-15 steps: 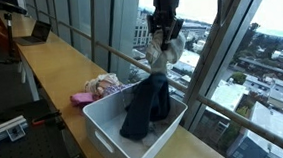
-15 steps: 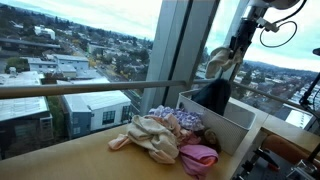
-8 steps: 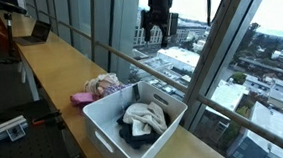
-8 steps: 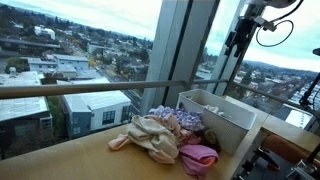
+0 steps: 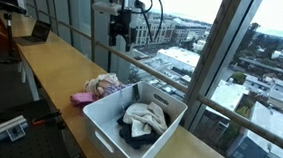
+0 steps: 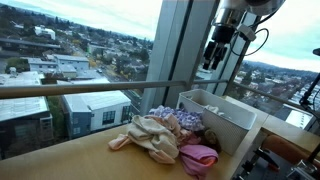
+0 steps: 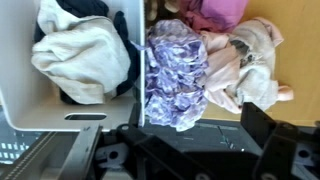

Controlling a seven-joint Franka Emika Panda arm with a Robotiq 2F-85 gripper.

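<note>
Laptop on counter far end, bldgs outside.

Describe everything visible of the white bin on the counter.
The white bin looks like rigid plastic, rectangular, open-topped, with a handle slot in each end wall. It stands upright on the wooden counter. Inside lies a cream garment over a dark garment. A purple cloth lies against its outer wall.

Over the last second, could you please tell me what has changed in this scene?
The gripper let go of the dark and light garments it had held above the white bin; they dropped and now lie inside it. The gripper, open and empty, then swung sideways off the bin to above the clothes pile on the counter. Bin and pile stayed where they were.
</note>
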